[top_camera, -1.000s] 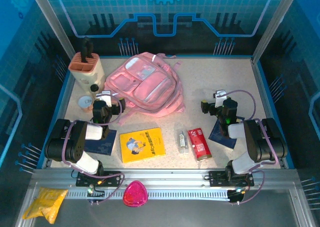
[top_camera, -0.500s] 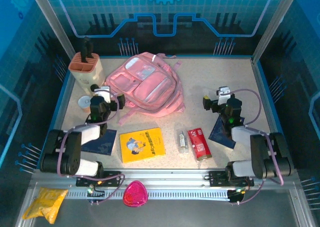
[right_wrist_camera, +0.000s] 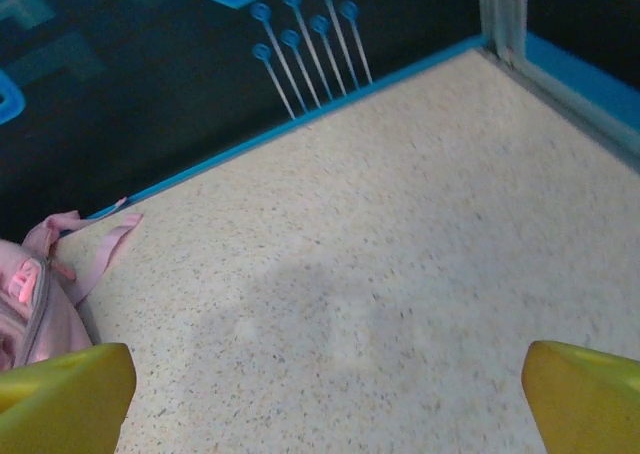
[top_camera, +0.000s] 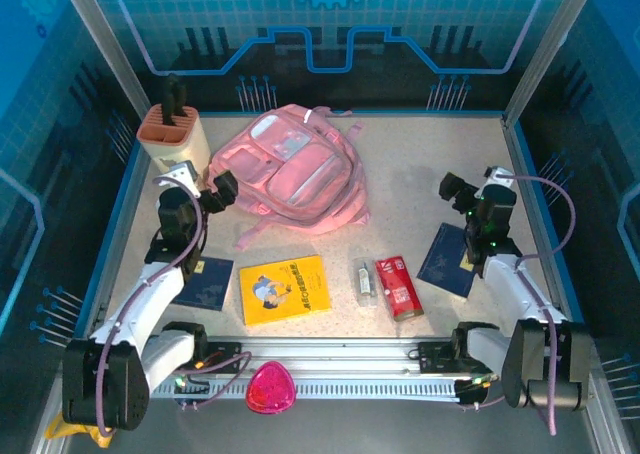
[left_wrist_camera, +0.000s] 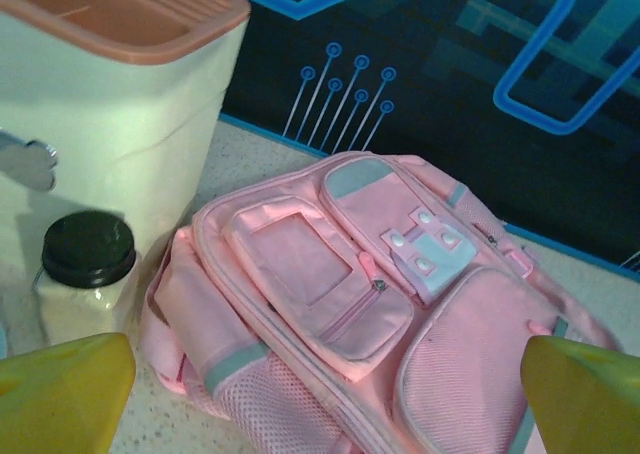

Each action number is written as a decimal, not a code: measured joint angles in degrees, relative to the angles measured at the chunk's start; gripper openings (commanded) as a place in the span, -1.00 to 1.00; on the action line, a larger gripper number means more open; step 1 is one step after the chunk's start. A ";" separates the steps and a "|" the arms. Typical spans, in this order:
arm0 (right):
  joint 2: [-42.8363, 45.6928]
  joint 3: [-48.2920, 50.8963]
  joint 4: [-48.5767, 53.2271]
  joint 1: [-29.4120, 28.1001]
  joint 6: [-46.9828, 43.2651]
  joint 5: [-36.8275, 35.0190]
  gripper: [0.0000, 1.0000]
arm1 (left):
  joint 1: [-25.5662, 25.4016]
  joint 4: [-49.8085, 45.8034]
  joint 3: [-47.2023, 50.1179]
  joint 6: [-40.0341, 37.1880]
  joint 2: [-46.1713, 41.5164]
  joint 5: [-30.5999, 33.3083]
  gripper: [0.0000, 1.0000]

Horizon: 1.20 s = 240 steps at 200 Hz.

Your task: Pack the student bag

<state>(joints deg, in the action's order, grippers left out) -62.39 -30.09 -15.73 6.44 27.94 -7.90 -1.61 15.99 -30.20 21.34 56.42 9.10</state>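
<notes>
Student bag (top_camera: pixel 300 169) lies flat at far centre, pockets up, seemingly zipped. Left gripper (top_camera: pixel 218 189) wide, empty, near bag's left edge, good spot for opening it. Right gripper (top_camera: pixel 455 189) wide, empty.

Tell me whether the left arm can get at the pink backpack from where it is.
Probably yes: the left gripper is open beside the left edge of the pink backpack, with nothing between them; the cream holder and black-lidded jar stand off to its left.
</notes>
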 measured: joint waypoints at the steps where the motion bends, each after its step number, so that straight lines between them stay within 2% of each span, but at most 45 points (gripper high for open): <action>1: -0.04 -0.02 0.35 0.24 0.42 0.17 0.99 | 0.00 -0.33 -0.02 0.33 -0.11 0.17 0.98; 41: -3.28 -3.96 9.09 -0.04 6.64 5.99 0.99 | 0.39 -15.08 -4.15 10.49 -0.37 1.44 0.99; 73: -5.09 -7.87 14.67 -4.81 8.07 9.73 0.99 | 0.09 -23.19 -7.58 16.37 -0.13 -1.90 0.99; 92: -5.53 -9.94 17.79 -8.41 8.11 11.52 0.99 | -1.95 -27.15 -8.92 18.58 -0.33 -3.45 0.98; 129: -5.57 -12.11 23.85 -15.21 8.07 14.49 0.99 | -11.54 -33.55 -12.20 20.74 -0.15 -4.31 0.98; 164: -7.50 -14.91 30.27 -20.41 7.37 17.27 0.99 | -22.36 -36.74 -17.35 20.57 5.35 -4.02 0.99; 194: -8.94 -15.78 34.71 -22.95 6.78 19.10 0.99 | -30.88 -38.91 -23.15 19.10 14.23 -3.04 0.99; 240: -8.39 -15.78 39.39 -23.12 6.60 20.59 0.99 | -38.66 -41.33 -37.66 13.33 32.68 -1.36 0.95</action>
<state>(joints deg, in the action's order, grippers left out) -70.78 -45.87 23.66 -16.69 34.54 12.69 -40.27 -25.34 -67.85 34.68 89.10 7.75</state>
